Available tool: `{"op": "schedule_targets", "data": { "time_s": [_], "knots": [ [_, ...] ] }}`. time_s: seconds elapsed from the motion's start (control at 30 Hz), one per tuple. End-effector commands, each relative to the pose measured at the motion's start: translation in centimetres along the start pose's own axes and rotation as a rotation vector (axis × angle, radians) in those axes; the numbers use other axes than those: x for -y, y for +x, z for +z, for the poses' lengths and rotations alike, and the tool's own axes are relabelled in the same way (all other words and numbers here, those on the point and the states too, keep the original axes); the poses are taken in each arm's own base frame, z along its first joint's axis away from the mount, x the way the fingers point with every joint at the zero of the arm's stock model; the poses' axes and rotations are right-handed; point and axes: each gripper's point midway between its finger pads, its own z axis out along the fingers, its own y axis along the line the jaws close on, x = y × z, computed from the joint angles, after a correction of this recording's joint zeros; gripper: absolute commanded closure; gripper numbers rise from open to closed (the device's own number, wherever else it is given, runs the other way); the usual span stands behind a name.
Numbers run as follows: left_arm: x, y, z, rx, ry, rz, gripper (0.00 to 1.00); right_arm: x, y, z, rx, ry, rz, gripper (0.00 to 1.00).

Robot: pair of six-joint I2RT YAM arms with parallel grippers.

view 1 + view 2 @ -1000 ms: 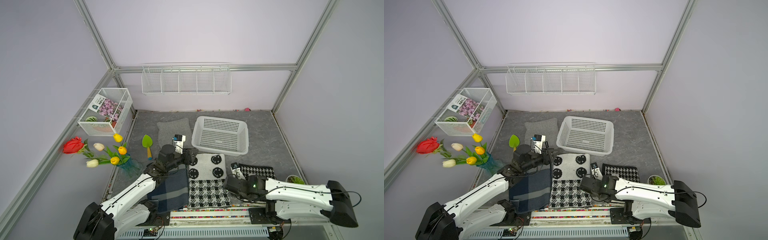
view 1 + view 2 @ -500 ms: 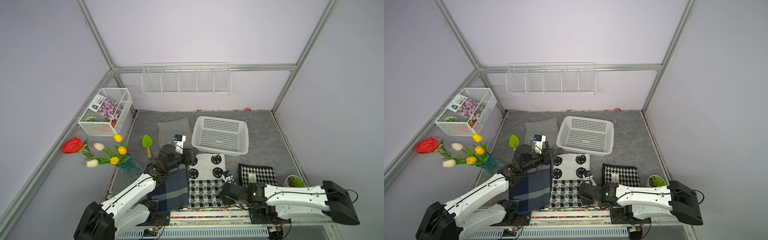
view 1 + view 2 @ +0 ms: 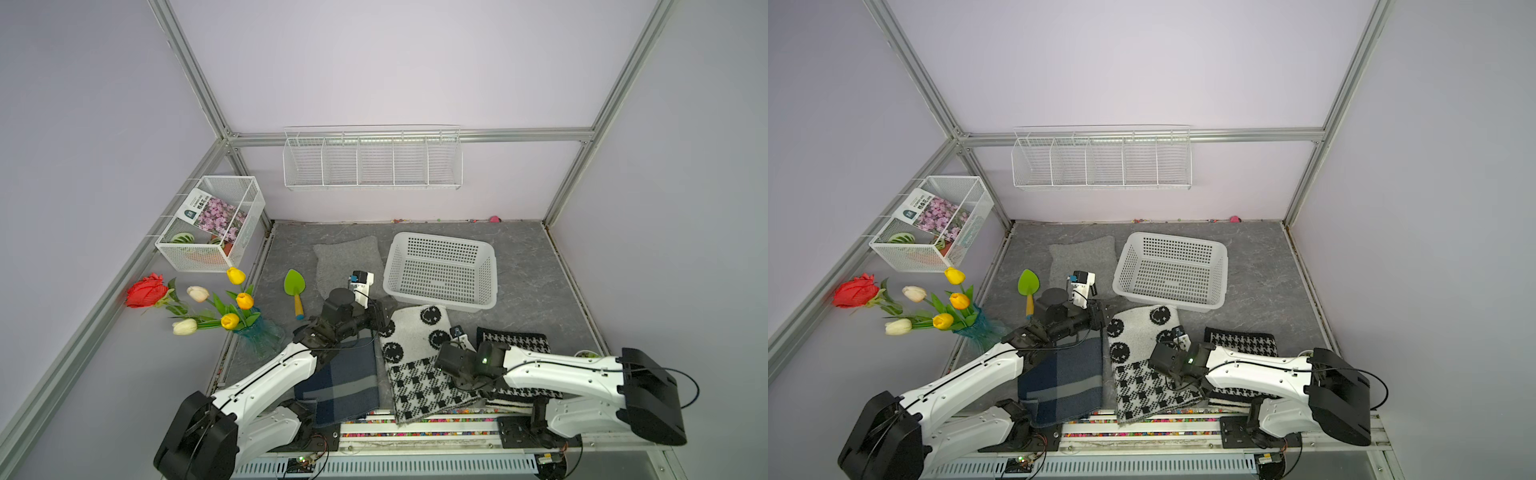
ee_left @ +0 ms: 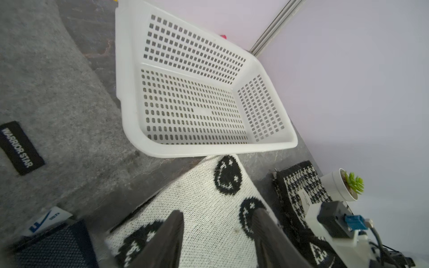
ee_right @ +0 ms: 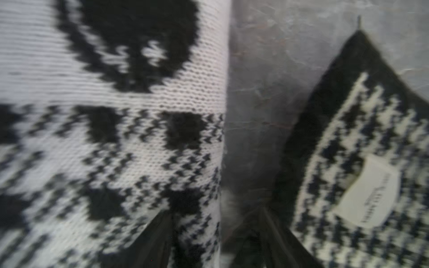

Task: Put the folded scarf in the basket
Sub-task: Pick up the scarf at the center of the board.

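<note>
Smiley-face scarf (image 3: 415,357) lies flat on the grey table (image 3: 532,270), between 2 other scarves: navy plaid scarf (image 3: 340,386) and houndstooth scarf (image 3: 515,345). Its near end overhangs the front rail (image 3: 415,424). We see the right gripper (image 5: 213,210) straddling its right edge, jaws parted, nothing pinched yet; that view is blurred. The left gripper (image 4: 217,212) sits at the far left corner, jaws spread over the knit, gripping nothing. Basket (image 3: 440,300) stands just beyond the far end, scarf outside it.

right wrist view: folded scarf (image 5: 116,148) blurred, label (image 5: 368,192) text unreadable; right arm (image 3: 561,374) hides houndstooth scarf (image 3: 519,340) middle.
</note>
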Motion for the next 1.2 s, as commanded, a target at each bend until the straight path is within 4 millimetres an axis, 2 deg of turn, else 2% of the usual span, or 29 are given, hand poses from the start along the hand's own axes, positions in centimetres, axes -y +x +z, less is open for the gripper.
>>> {"op": "schedule_targets", "data": {
  "time_s": [0.0, 0.03, 0.17, 0.27, 0.33, 0.43, 0.5, 0.63, 0.7, 0.77, 0.83, 0.93, 1.07, 1.17],
  "knots": [
    [-0.8, 1.3, 0.9, -0.042, -0.016, -0.018, 0.48, 2.3, -1.1, -0.7, 0.018, 0.107, -0.092, 0.37],
    [-1.0, 1.5, 1.0, -0.046, -0.021, -0.015, 0.49, 2.2, -1.7, -1.3, 0.027, 0.104, -0.077, 0.37],
    [-1.8, 2.0, 0.7, -0.044, -0.057, 0.005, 0.52, -0.3, -3.6, -4.2, 0.123, -0.002, -0.076, 0.37],
    [-2.3, 2.5, 0.8, -0.053, -0.073, 0.005, 0.53, -3.3, -5.0, -5.7, 0.178, -0.103, -0.094, 0.33],
    [-2.7, 2.8, 1.0, -0.066, -0.082, 0.004, 0.53, -5.7, -6.5, -6.0, 0.213, -0.156, -0.104, 0.31],
    [-3.3, 3.0, 1.0, -0.065, -0.112, 0.004, 0.53, -8.0, -9.5, -5.2, 0.272, -0.131, -0.092, 0.31],
    [-4.0, 2.6, 0.6, -0.049, -0.163, -0.012, 0.53, -9.1, -11.5, -3.8, 0.310, -0.080, -0.115, 0.33],
    [-4.6, 2.2, 0.0, -0.022, -0.204, -0.017, 0.53, -12.5, -15.2, -1.8, 0.338, -0.073, -0.175, 0.37],
    [-5.1, 2.5, -0.1, -0.024, -0.222, -0.025, 0.53, -13.2, -17.1, -1.1, 0.358, -0.066, -0.175, 0.40],
    [-5.6, 2.7, -0.2, -0.025, -0.248, -0.031, 0.53, -13.5, -18.0, 0.2, 0.363, -0.091, -0.152, 0.42],
    [-6.3, 2.8, -0.2, -0.028, -0.278, -0.029, 0.53, -13.6, -18.3, 1.7, 0.352, -0.118, -0.139, 0.42],
    [-6.7, 2.7, -0.1, -0.031, -0.290, -0.033, 0.53, -14.6, -17.3, 3.7, 0.289, -0.166, -0.172, 0.43],
    [-6.9, 2.9, 0.0, -0.041, -0.300, -0.033, 0.53, -17.1, -14.4, 4.6, 0.233, -0.246, -0.267, 0.43],
    [-7.1, 3.3, 0.3, -0.062, -0.293, -0.032, 0.52, -18.4, -11.3, 4.6, 0.189, -0.325, -0.321, 0.42]
  ]
}}
